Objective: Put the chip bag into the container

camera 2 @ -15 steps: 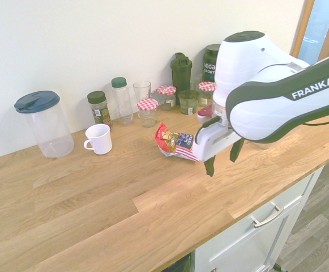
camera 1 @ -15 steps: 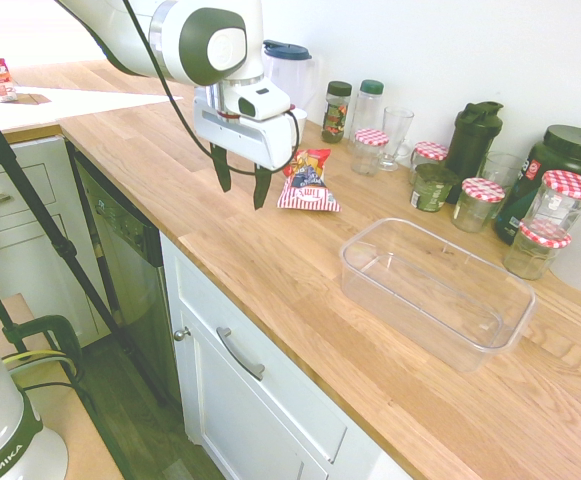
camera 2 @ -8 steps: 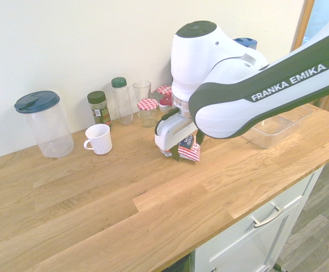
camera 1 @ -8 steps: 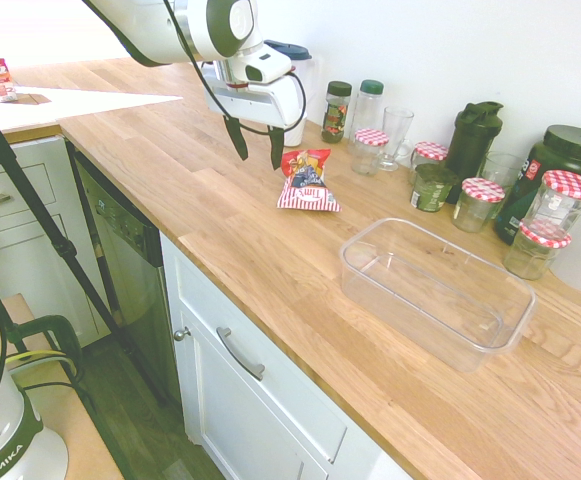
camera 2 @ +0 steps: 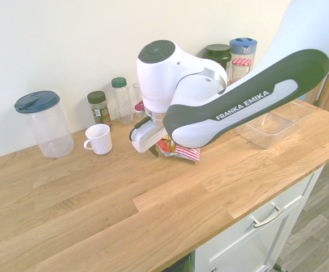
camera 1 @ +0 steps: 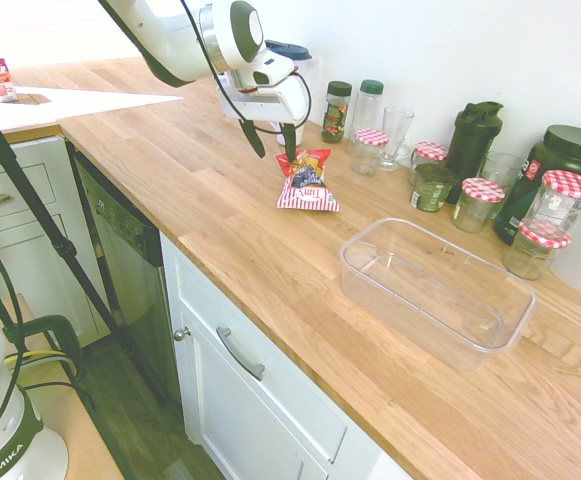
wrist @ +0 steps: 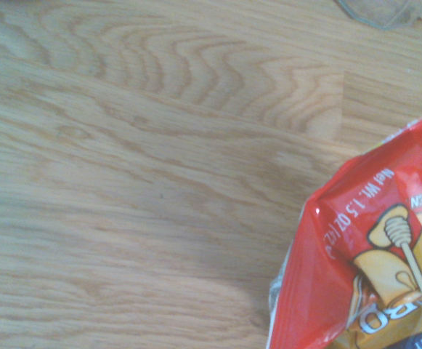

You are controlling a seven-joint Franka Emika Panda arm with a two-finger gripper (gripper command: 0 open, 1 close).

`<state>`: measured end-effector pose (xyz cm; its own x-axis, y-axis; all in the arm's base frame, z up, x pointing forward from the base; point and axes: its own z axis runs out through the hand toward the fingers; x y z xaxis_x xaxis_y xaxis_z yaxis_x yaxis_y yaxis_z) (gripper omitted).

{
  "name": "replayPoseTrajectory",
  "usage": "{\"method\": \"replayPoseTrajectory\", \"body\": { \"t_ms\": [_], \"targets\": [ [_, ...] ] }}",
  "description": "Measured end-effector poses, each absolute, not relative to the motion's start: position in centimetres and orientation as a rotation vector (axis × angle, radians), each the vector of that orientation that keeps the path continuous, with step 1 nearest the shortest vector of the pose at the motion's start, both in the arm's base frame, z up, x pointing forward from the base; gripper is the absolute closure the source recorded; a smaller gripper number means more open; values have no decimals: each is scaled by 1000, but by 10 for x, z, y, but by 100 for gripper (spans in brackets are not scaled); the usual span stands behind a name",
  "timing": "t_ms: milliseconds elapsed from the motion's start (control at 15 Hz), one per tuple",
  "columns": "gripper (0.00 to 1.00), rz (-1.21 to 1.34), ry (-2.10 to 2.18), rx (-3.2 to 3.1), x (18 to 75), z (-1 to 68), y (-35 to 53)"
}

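Fingers [camera 1: 255, 137] spread apart, gripping nothing, the gripper [camera 1: 272, 145] hovers beside the chip bag [camera 1: 308, 181] (seemingly just clear); the container [camera 1: 436, 292] sits well apart.

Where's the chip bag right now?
In the first exterior view, the chip bag lies flat on the wooden counter, just under the open gripper, left of the clear container.

The wooden countertop [camera 1: 220, 230] runs from upper left to lower right. On it lie the chip bag [camera 1: 307, 181] near the upper centre and the clear container [camera 1: 434, 291] right of centre. Jars and bottles [camera 1: 470, 175] stand along the upper right.
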<state>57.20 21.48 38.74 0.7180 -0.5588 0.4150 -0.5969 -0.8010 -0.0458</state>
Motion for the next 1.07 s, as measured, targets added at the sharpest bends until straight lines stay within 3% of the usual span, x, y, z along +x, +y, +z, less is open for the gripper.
{"method": "replayPoseTrajectory", "body": {
  "t_ms": [1067],
  "targets": [
    [100, 666, -960, 2778, 579, 379, 208]
  ]
}}
